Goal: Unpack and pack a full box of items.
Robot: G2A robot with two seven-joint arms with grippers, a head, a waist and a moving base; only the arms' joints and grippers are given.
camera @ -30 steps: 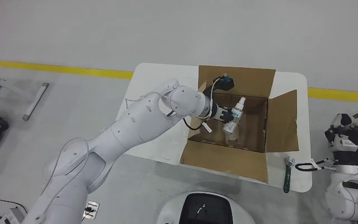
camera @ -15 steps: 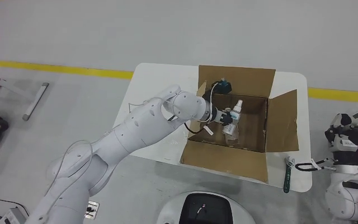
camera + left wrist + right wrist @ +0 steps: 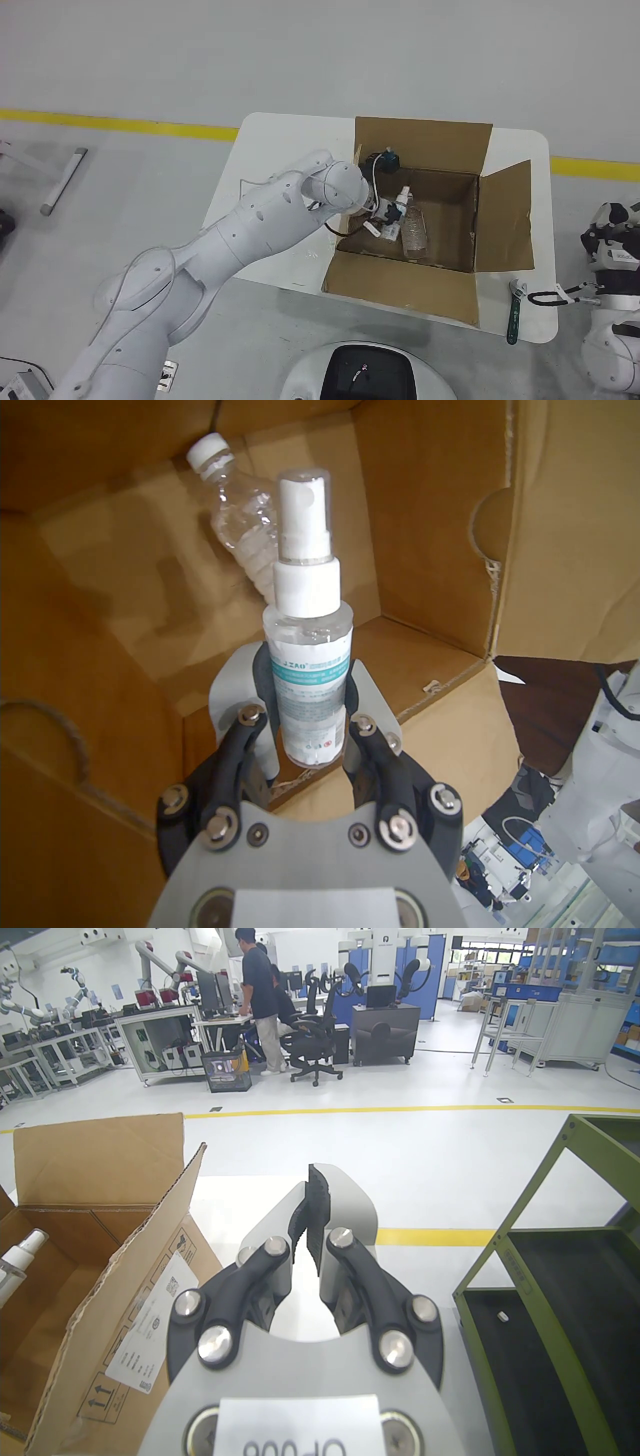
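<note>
An open cardboard box (image 3: 505, 215) stands on the white table (image 3: 270, 160). My left gripper (image 3: 387, 212) is inside it near the left wall, shut on a small clear spray bottle (image 3: 398, 207) with a white pump top. In the left wrist view the spray bottle (image 3: 307, 640) stands upright between the fingers (image 3: 360, 695) of that gripper (image 3: 305, 680). A crumpled clear plastic bottle (image 3: 415, 232) with a white cap lies on the box floor beside it, and again behind the spray bottle (image 3: 240, 525). My right gripper (image 3: 312, 1208) is shut and empty, off the box's right side.
The box's flaps (image 3: 100, 1168) are open on all sides and its walls (image 3: 425, 525) close in around the left gripper. A green cart (image 3: 550, 1303) with dark shelves stands to the right of the table. A dark green item (image 3: 513, 315) lies at the table's front right corner.
My left gripper has carried the spray bottle from the middle of the box toward its left wall. The right arm has not moved.
</note>
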